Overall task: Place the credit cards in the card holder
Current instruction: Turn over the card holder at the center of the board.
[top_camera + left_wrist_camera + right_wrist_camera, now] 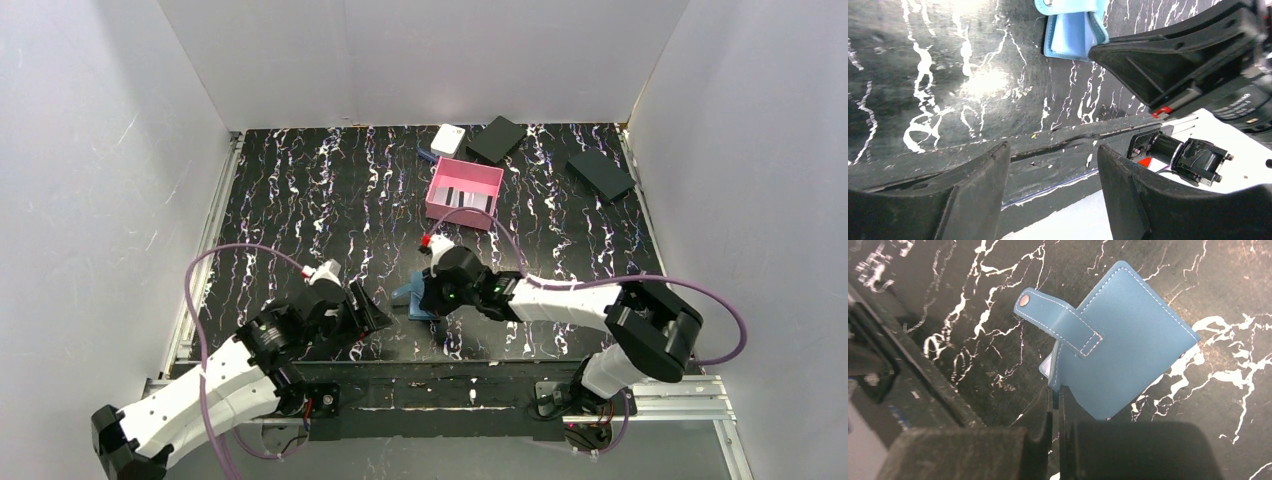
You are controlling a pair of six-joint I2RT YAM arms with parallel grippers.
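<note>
Arms: two, both low over the near part of the bench (300, 200).
Bench surface: black with white marble-like veins, slightly glossy.
Card holder: one. The card holder (1128, 340) is a small blue wallet of leather-like material with pale stitching along its edges. It lies near the front middle of the bench, between the two grippers.
Tab: one strap, the snap tab (1058, 315), with a round metal snap at its free end. It sticks out past the cover, unfastened.
Card holder contents: a sliver of lighter blue lining shows at the open edge. Whether a card sits inside cannot be told.
Credit cards: the credit cards (462, 192) are thin, flat and pale with dark stripes. They lie in the tray, well apart from the card holder (too small here to count).
Tray: one pink tray (458, 218), rectangular and open-topped.
Other boxes: one small white box (448, 138) and two flat black boxes (496, 139) (601, 174), all along the far edge.
Right gripper: the right gripper (1057, 397) has its jaws pressed together, tips at the card holder's edge. Whether the cover is pinched between them cannot be told.
Left gripper: the left gripper (1050, 187) has its jaws wide apart with nothing between them, over the bench's near edge.
</note>
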